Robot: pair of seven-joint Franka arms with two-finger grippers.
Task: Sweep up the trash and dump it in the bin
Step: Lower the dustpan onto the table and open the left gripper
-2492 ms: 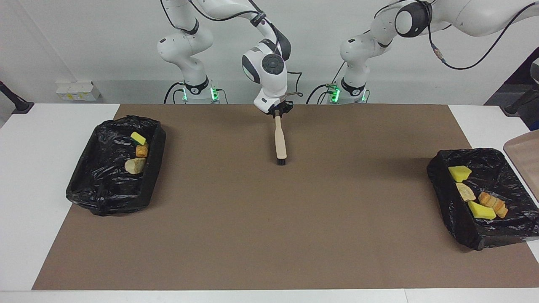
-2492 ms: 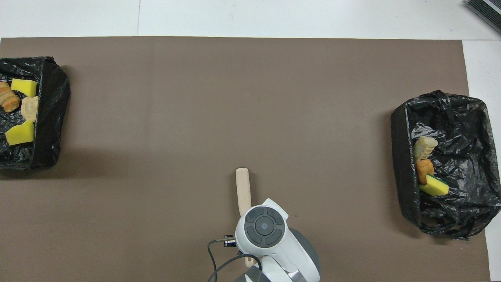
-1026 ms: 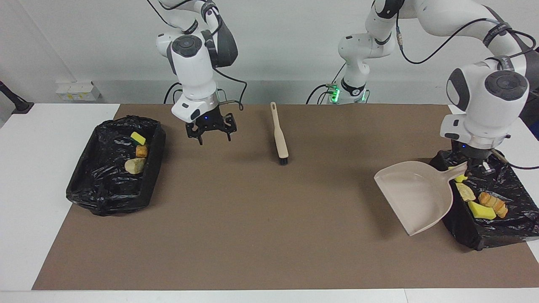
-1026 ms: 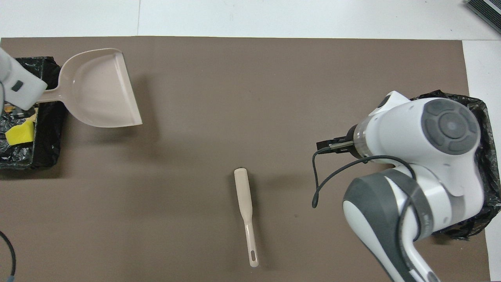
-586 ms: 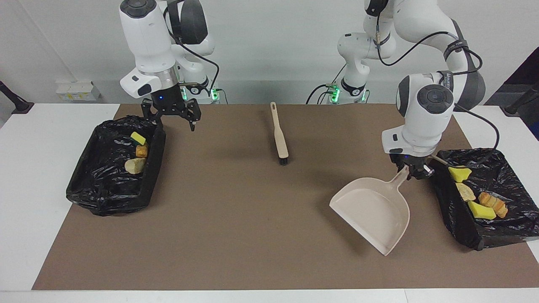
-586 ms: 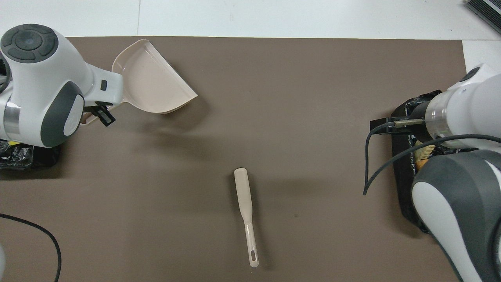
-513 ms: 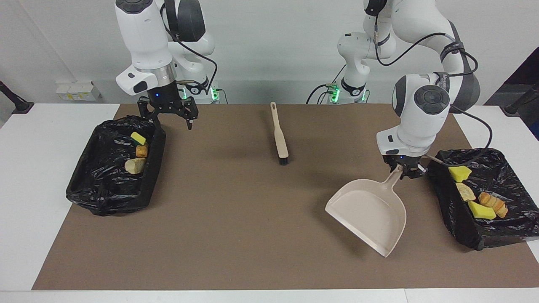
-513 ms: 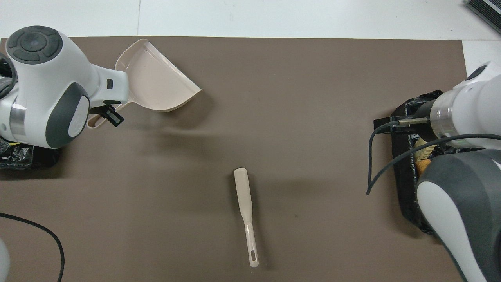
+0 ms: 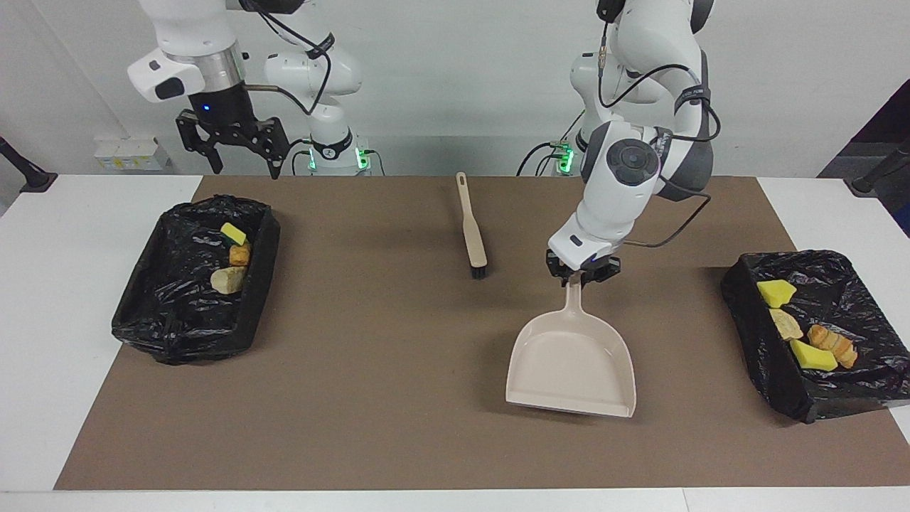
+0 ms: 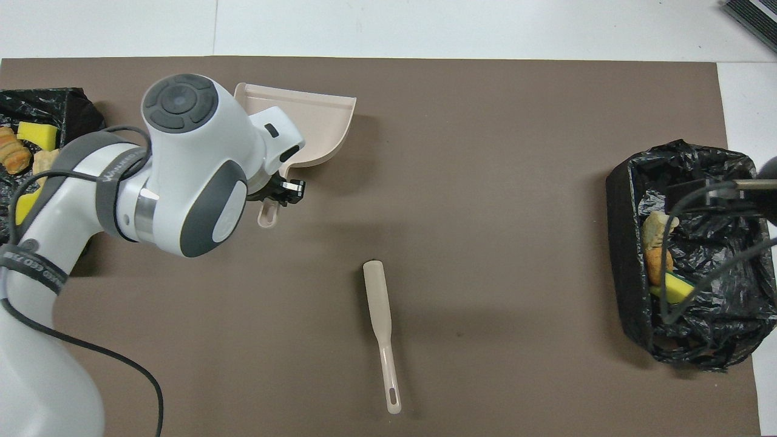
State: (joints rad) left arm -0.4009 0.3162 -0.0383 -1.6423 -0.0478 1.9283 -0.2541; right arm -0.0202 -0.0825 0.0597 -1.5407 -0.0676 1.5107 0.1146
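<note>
The right end effector (image 9: 242,153) hangs wide open above one black bin (image 9: 135,313). All the trash (image 9: 229,279) lies in the two bins (image 9: 789,391). The brush (image 9: 472,238) rests on the surface. The left end effector (image 9: 581,276) grips the empty dustpan (image 9: 572,363). Sweeping looks done.

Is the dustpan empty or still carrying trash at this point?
Empty. The dustpan shows a bare beige tray; the left gripper holds its handle.

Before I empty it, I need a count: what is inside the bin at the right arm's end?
Three pieces show in the bin: green-and-yellow sponge, orange lump, tan lump. Liner folds may hide more.
</note>
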